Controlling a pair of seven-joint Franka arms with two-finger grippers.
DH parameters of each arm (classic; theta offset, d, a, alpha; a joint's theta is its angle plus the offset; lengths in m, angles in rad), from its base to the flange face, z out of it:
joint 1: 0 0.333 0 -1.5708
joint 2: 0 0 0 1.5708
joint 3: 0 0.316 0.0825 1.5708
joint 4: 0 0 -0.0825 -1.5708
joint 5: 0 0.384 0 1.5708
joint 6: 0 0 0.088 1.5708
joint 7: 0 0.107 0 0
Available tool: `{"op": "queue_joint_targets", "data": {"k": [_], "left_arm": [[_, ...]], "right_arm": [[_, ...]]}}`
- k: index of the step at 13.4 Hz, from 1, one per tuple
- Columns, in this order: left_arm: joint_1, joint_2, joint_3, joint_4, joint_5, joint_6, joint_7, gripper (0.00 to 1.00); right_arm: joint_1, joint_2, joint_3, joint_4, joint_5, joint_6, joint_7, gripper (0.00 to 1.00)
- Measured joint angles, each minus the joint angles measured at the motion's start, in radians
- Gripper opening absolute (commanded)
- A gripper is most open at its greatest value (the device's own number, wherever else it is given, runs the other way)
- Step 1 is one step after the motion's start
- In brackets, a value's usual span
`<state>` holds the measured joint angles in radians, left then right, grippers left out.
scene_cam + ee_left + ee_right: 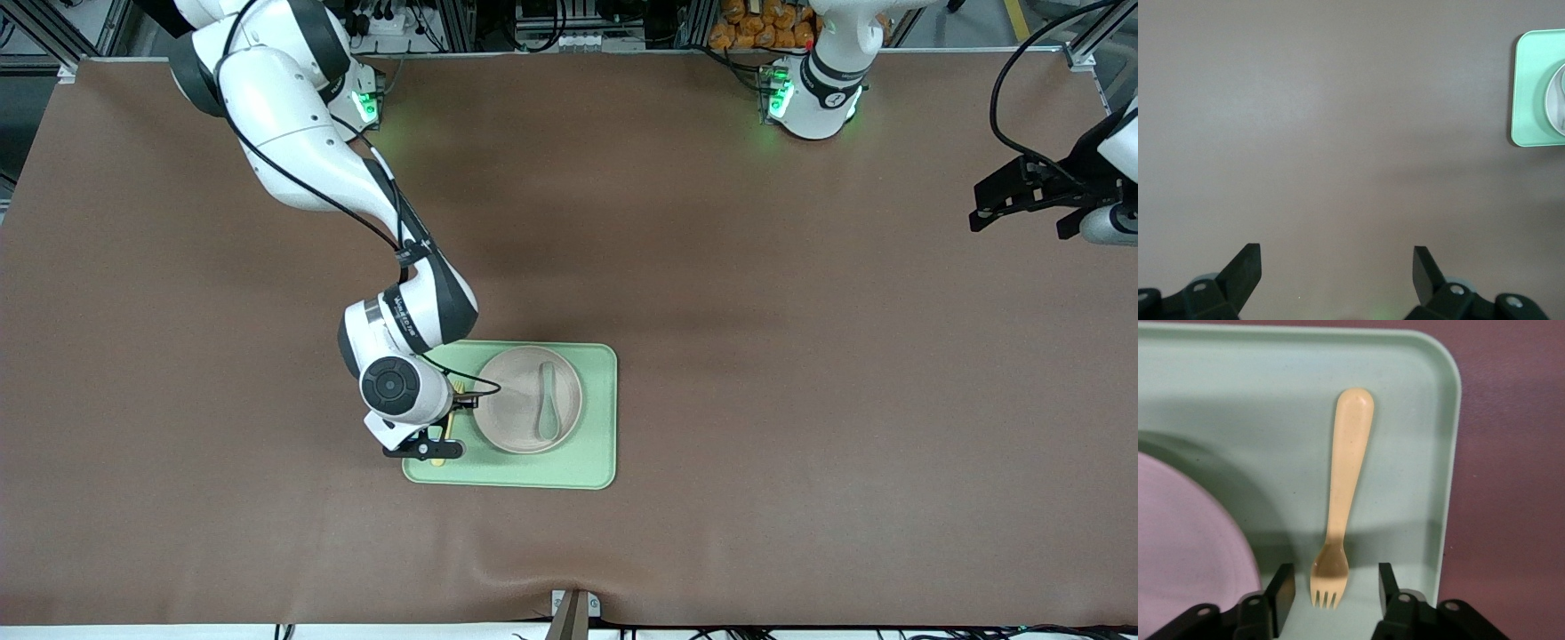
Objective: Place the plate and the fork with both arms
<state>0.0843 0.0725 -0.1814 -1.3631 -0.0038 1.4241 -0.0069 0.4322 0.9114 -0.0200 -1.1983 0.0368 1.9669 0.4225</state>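
The pale pink plate (511,413) sits on the light-green tray (596,422). The yellow fork (439,460) lies flat on the tray beside the plate, toward the right arm's end. In the right wrist view the fork (1348,480) has its tines between my right gripper's open fingers, which do not touch it; the plate's edge (1185,547) is beside them. My right gripper (459,400) (1333,577) is low over the tray (1238,393). My left gripper (982,213) (1336,257) is open and empty over bare table at the left arm's end, waiting.
A green-grey spoon (547,404) lies on the plate. The tray's corner (1528,87) and the plate's rim (1557,100) show in the left wrist view. A brown mat (800,356) covers the table. Cables and equipment stand past the table's edge by the bases.
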Motion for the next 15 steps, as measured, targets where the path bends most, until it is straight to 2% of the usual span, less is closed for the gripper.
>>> {"op": "queue_joint_targets", "data": {"k": [2,5,10,15], "left_arm": [[-0.082,-0.01,0.095,0.0,0.0,-0.017,0.001,1.0],[-0.154,-0.023,0.173,0.0,0.0,-0.043,0.002,1.0],[-0.16,-0.026,0.187,-0.005,0.0,-0.055,0.002,1.0],[-0.16,-0.021,0.192,-0.021,-0.019,-0.048,0.002,1.0]], "right_arm": [[-0.007,-0.033,-0.003,0.005,0.0,-0.036,0.001,1.0],[-0.088,-0.088,0.006,0.033,0.0,-0.093,-0.003,1.0],[-0.234,-0.236,0.077,0.067,0.0,-0.17,-0.032,1.0],[-0.345,-0.39,0.148,0.068,0.0,-0.328,-0.062,1.0]]}}
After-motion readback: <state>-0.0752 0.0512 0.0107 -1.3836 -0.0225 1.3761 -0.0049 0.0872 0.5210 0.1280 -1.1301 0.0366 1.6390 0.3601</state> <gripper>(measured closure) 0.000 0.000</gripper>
